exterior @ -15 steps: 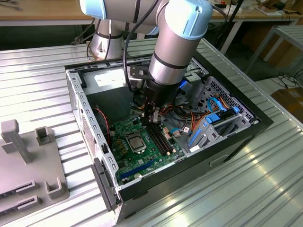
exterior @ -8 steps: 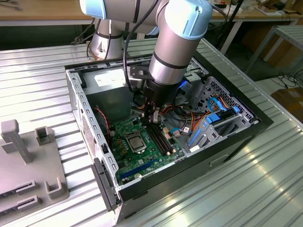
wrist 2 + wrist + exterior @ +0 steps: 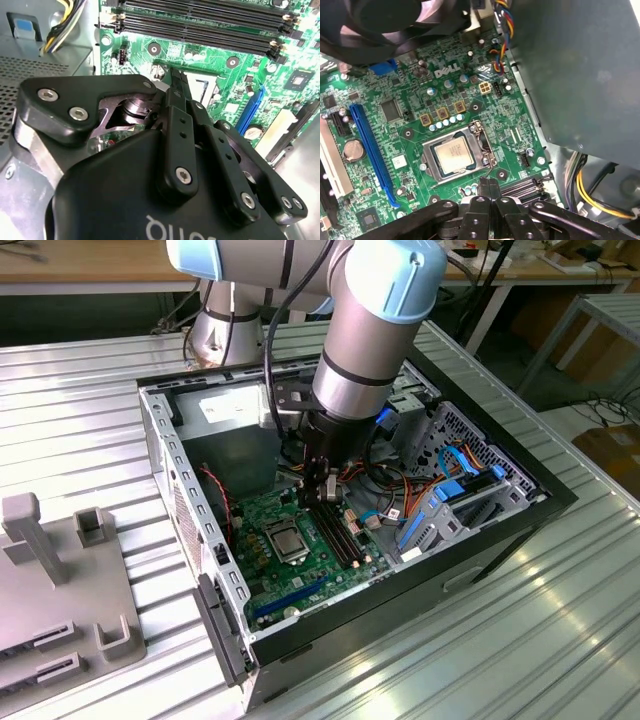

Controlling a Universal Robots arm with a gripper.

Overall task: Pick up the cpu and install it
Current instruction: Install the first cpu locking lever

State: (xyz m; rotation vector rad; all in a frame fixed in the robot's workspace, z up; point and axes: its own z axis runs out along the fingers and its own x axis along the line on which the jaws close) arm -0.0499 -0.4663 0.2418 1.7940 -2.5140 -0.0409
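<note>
The small square silver-grey cpu point(image 3: 453, 154) already sat in its black-framed socket point(image 3: 431, 176) at centre frame on the green motherboard point(image 3: 415, 95); the gripper point(image 3: 489, 186) hovered just beside, fingers closed, empty.

dull metal cpu point(image 3: 453, 154), glossy green motherboard point(image 3: 410, 125)

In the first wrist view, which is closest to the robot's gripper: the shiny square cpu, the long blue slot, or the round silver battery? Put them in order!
Starting from the gripper, whose fingers are pressed together:
1. The cpu, sitting in its socket just past the fingertips.
2. The long blue slot, off to one side; its lower end comes closest.
3. The round silver battery, just beyond the blue slot.
</note>
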